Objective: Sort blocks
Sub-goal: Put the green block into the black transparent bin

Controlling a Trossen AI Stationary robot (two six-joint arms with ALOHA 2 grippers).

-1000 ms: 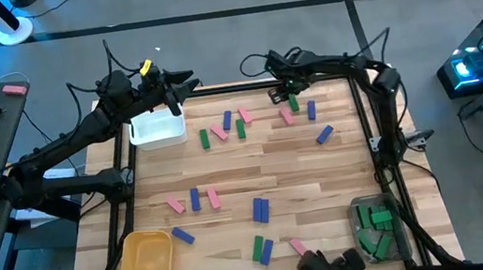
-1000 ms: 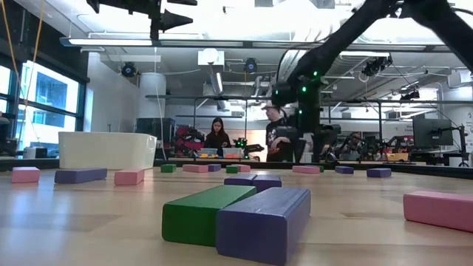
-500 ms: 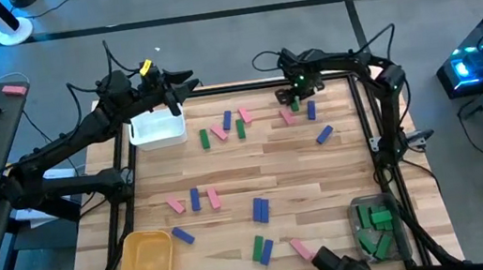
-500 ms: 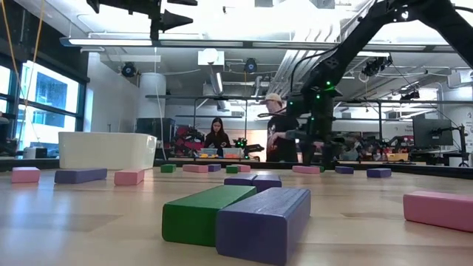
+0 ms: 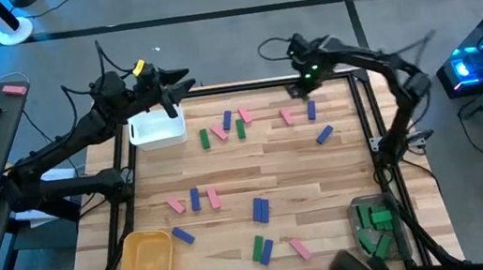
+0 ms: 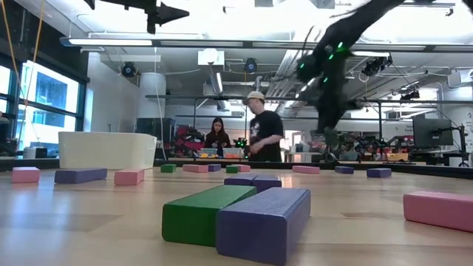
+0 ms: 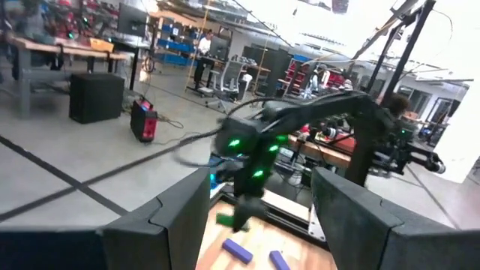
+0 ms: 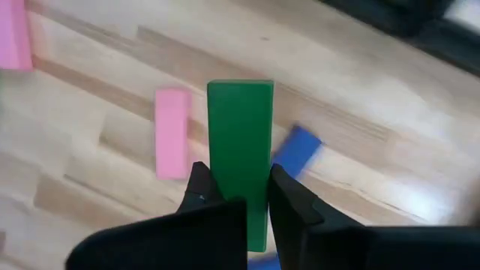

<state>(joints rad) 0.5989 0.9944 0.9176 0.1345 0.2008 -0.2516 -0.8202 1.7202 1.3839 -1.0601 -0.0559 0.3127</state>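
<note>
My right gripper (image 5: 301, 86) is over the table's far right part, shut on a green block (image 8: 240, 142) held clear of the wood. Below it lie a pink block (image 8: 172, 133) and a blue block (image 8: 298, 148). Several more green, pink and blue-purple blocks lie flat across the table, such as a green and purple pair (image 6: 236, 214) near the front. My left gripper (image 5: 182, 84) is open and empty, raised above the white bin (image 5: 157, 128) at the far left; its fingers stand wide apart in the left wrist view (image 7: 259, 225). My right gripper pinches the green block's two long sides (image 8: 225, 196) between its two fingers, near one end. The fingers (image 8: 201, 191) lie along the block, and the rest of it sticks out past the fingertips. The block is lifted clear above the table.
A clear bin (image 5: 376, 227) with several green blocks stands at the near right corner, and a yellow bin (image 5: 146, 267) at the near left. A black frame (image 5: 375, 126) edges the table. People stand in the room beyond the table (image 6: 259, 133).
My right gripper has come onto the green block at the far right and risen with it, shifting a little toward the table's right edge. The block has left the wood and is lifted clear. A person behind the table has walked across.
</note>
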